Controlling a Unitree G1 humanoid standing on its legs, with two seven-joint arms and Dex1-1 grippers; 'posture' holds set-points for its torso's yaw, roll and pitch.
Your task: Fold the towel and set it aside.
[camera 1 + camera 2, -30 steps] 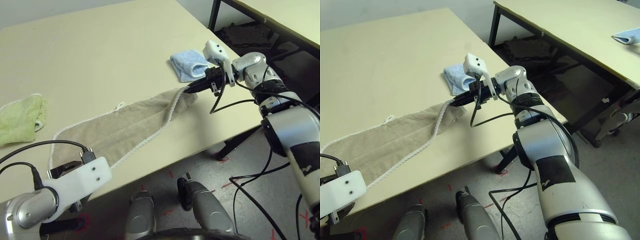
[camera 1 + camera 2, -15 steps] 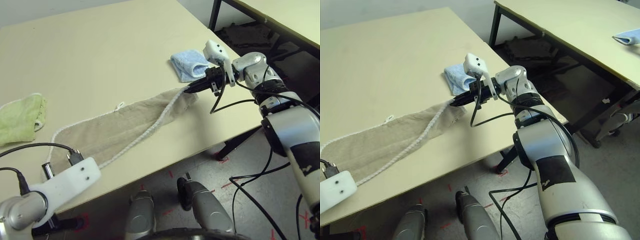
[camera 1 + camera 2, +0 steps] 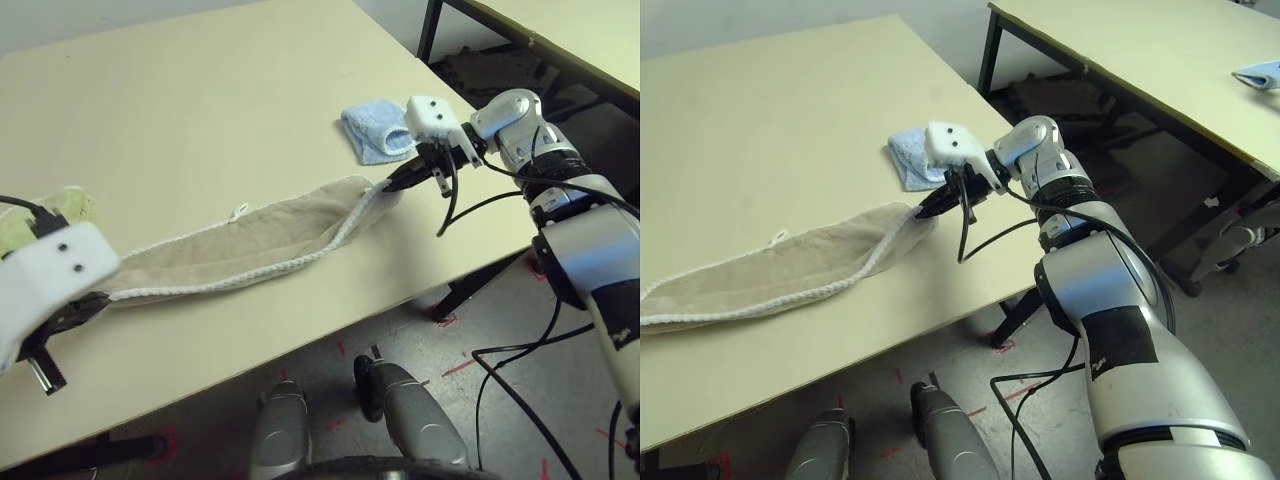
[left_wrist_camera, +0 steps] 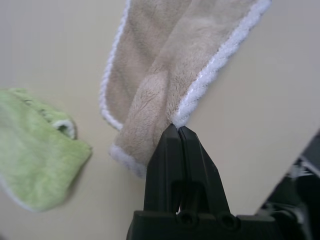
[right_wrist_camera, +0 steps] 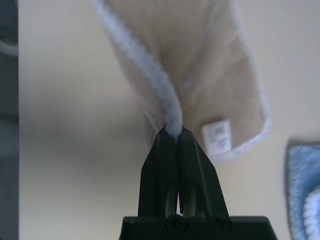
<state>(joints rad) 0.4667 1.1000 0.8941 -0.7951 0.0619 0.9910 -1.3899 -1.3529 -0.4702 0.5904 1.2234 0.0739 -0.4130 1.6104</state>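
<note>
Both ends pinched, towel slung low over the counter

Nearest me, lower left of the head view, my left fingers (image 4: 178, 131) are shut tight on the white edging of the towel (image 3: 250, 245); at upper right my right fingers (image 5: 173, 131) are shut on the far edge. The towel sags between them across the counter (image 3: 200, 120). Both grips look thin: a tug could slip an edge. The green cloth (image 4: 35, 145) lies just beside my left end and might snag; the blue cloth (image 3: 375, 130) sits beyond.
</note>
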